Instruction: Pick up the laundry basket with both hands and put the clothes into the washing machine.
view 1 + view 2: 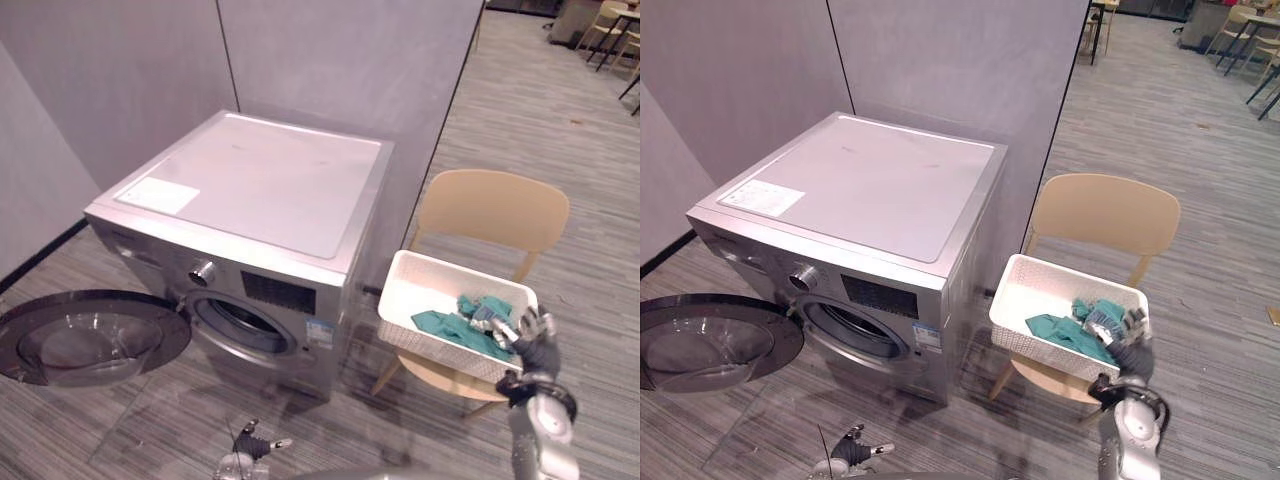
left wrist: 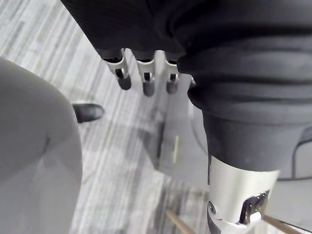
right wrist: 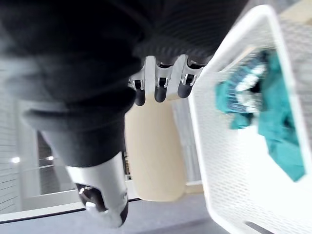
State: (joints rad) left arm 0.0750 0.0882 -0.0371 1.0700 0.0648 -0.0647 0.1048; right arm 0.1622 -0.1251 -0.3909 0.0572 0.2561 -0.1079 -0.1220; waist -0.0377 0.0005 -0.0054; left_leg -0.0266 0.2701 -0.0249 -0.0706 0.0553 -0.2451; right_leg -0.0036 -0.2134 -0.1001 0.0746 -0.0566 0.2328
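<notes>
Basket (image 1: 432, 288) on chair (image 1: 495, 210), right robot hand (image 1: 535, 335) beside

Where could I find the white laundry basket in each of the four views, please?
Left eye view: basket right of centre, on the chair, beside the washing machine.
Right eye view: basket in the same spot, slightly nearer centre.
Right wrist view: basket along the right side, green clothes inside.
Left wrist view: left hand over striped floor instead.
Shared landmark: the beige chair.
</notes>
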